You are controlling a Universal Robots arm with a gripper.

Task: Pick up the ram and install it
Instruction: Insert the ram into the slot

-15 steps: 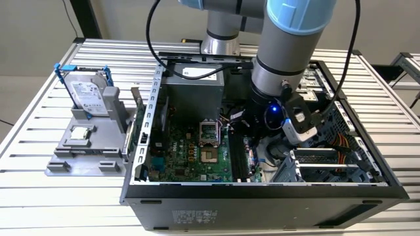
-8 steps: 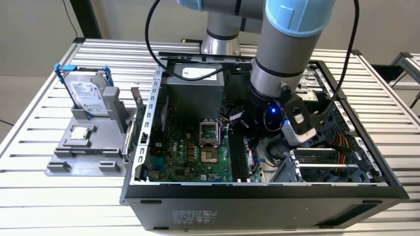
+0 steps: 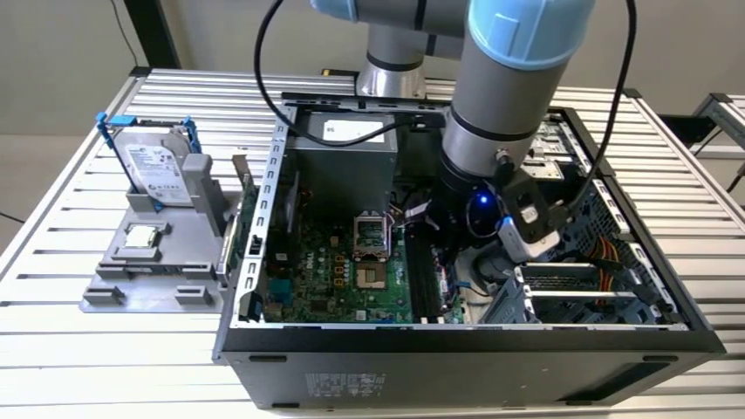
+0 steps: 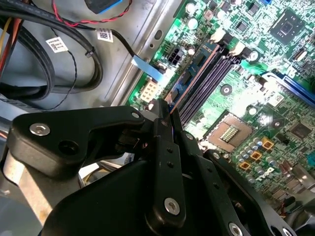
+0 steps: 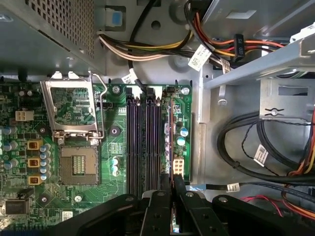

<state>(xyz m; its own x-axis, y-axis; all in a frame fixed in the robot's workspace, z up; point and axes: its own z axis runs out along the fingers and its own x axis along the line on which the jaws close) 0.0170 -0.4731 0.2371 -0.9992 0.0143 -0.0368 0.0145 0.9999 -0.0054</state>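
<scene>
— Silver bench (image 3: 70,367) slats hold an open computer (image 3: 466,349). Where's the ram (image 5: 171,142)?
— Pinched edge-on in the closed claw (image 5: 172,189), held above the board just right of the slots, not yet lined up with one.

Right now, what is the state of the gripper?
Gripper: shut on the ram, holding it edge-on over the motherboard.
</scene>
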